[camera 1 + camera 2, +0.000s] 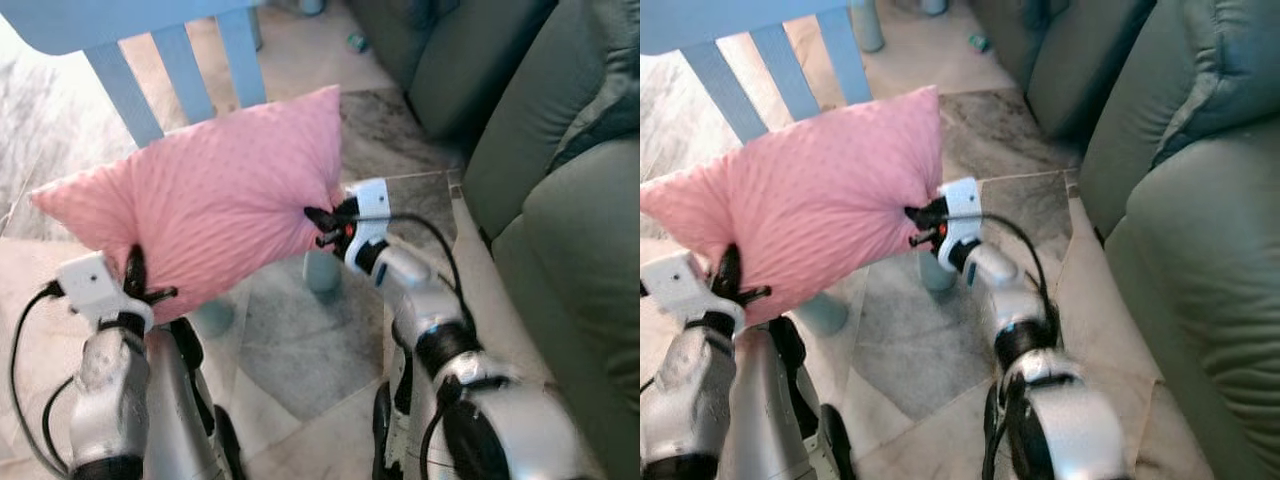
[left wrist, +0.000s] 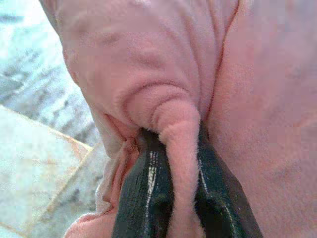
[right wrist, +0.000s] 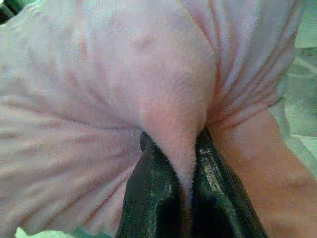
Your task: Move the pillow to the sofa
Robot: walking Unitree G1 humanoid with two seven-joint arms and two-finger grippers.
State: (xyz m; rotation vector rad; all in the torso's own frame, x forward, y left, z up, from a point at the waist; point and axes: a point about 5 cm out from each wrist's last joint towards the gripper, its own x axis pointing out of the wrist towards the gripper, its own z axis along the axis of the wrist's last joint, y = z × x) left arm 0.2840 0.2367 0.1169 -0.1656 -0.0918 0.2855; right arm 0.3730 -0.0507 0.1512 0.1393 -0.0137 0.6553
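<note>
The pink pillow [image 1: 215, 195] is held in the air between both arms, above the marbled tile floor [image 1: 300, 350] and in front of a light blue slatted chair [image 1: 180, 70]. The left gripper [image 1: 138, 285] grips the pillow's lower left edge; its jaws are pinched on a fold of pink fleece, as the left wrist view confirms. The right gripper [image 1: 322, 228] grips the pillow's right edge, jaws likewise pressed onto a fabric fold. The grey-green sofa [image 1: 560, 200] stands to the robot's right, apart from the pillow.
</note>
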